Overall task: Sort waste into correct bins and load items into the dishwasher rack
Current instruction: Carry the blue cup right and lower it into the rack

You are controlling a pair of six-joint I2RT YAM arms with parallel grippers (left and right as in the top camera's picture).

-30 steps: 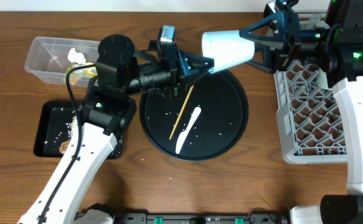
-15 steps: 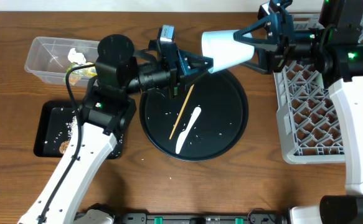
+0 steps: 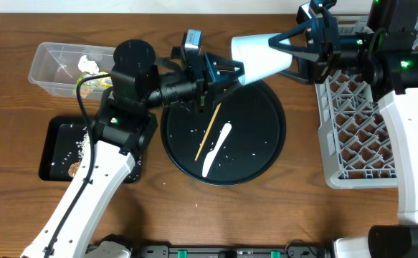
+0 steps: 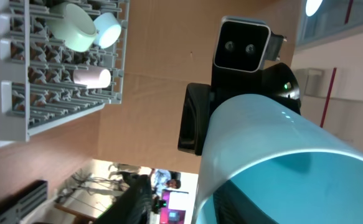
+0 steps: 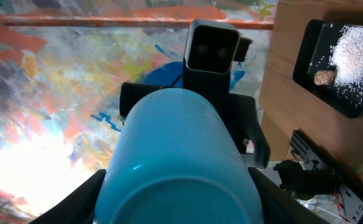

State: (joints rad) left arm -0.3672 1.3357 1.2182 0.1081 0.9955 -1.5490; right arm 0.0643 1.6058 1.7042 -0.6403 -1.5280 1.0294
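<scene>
The blue cup [image 3: 261,57] hangs sideways above the table between both arms. My right gripper [image 3: 295,54] is shut on its base, a finger against each side [image 5: 75,202]. My left gripper [image 3: 226,72] stands open at the mouth: one finger [image 4: 246,202] is inside the cup [image 4: 274,155] and the other is clear of the wall outside. A chopstick [image 3: 209,130] and a white spoon [image 3: 217,149] lie on the round black tray [image 3: 266,154]. The grey rack [image 3: 366,136] is at the right and holds a mint-white bowl [image 4: 75,34], a light-blue bowl [image 4: 108,28] and a pink-white cup [image 4: 93,78].
The clear tub [image 3: 54,57] at the back left holds a tissue [image 3: 88,64] and a yellow-green wrapper [image 3: 97,82]. The black rectangular tray [image 3: 54,161] in front of it carries rice [image 3: 81,143] and a brown lump [image 3: 74,169]. Rice grains dot the round tray.
My left gripper's fingers have spread apart and let go of the cup's rim. My right gripper has closed in on the cup's base. The cup has barely moved.
</scene>
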